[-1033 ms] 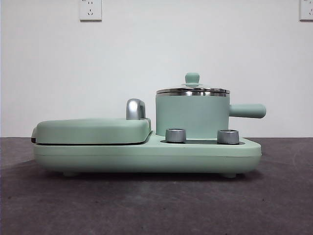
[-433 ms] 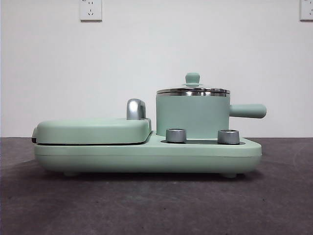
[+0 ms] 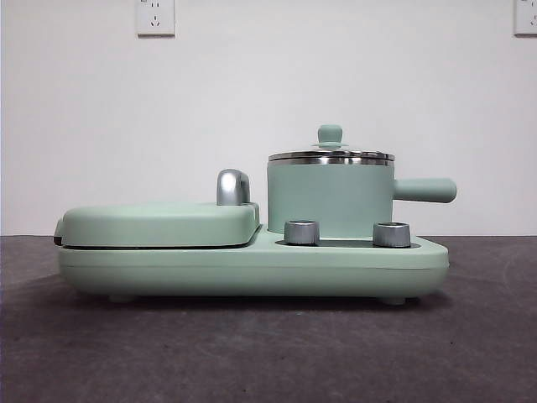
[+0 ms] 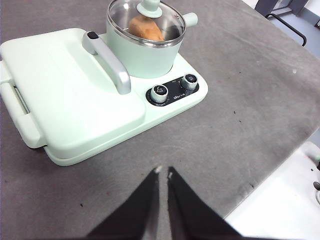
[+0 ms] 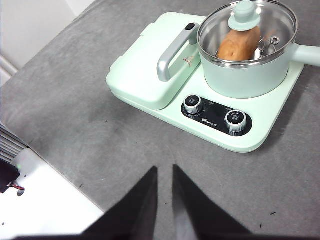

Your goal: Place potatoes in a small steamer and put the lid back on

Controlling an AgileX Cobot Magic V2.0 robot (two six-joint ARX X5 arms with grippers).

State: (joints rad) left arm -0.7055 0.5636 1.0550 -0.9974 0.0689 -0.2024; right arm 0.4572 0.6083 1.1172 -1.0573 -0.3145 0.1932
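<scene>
The potato is lying inside the small steamer, showing orange-brown through the glass in both wrist views. The lid is sitting on the steamer's steel rim, its mint-green knob standing upright on top. The steamer is standing on the mint-green cooker base, behind two silver dials, with its stubby side handle sticking out to the side. Beside it, the flat griddle cover is lying closed, its chrome handle running along the edge nearest the steamer. The whole appliance is resting on the grey bench.

The left pincer is hovering above bare bench, well apart from the appliance, its jaws nearly touching with only a narrow gap and nothing between them. The right pincer is hanging likewise over bare bench in front of the dials, its jaws narrow and gripping nothing.
</scene>
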